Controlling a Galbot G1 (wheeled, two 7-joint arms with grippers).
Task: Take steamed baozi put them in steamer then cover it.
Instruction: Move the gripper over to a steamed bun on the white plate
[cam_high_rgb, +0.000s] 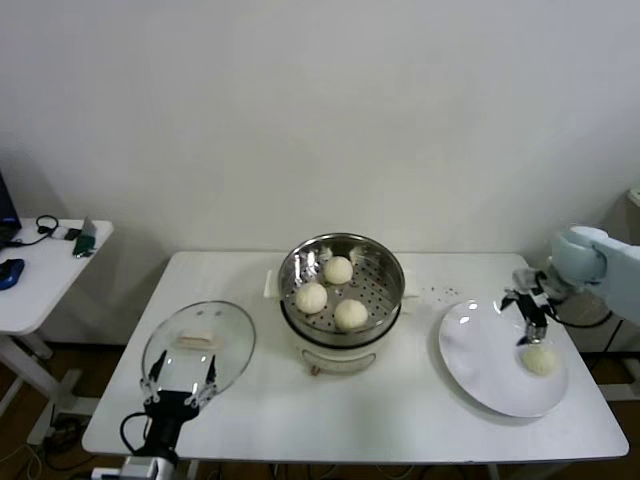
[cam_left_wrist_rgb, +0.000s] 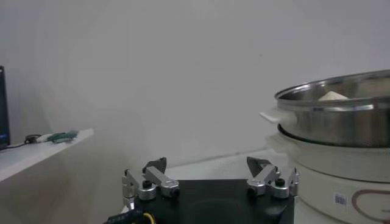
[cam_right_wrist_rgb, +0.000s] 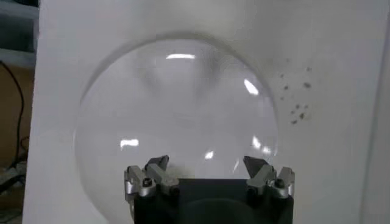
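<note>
The steamer (cam_high_rgb: 341, 283) stands mid-table, uncovered, with three baozi in it (cam_high_rgb: 338, 269) (cam_high_rgb: 311, 297) (cam_high_rgb: 350, 314). A fourth baozi (cam_high_rgb: 540, 360) lies on the white plate (cam_high_rgb: 480, 355) at the right. My right gripper (cam_high_rgb: 531, 322) hangs open and empty just above and behind that bun. In the right wrist view the gripper (cam_right_wrist_rgb: 206, 165) is over the plate (cam_right_wrist_rgb: 177, 103) and the bun is hidden. The glass cover (cam_high_rgb: 198, 350) lies on the table at the left. My left gripper (cam_high_rgb: 181, 378) is open at its near edge. The left wrist view shows that gripper (cam_left_wrist_rgb: 207, 165) and the steamer (cam_left_wrist_rgb: 341, 115).
A small white side table (cam_high_rgb: 45, 265) with a mouse and cables stands to the far left. Dark specks (cam_high_rgb: 440, 293) lie on the table between the steamer and the plate. The table's front edge runs just below the cover and the plate.
</note>
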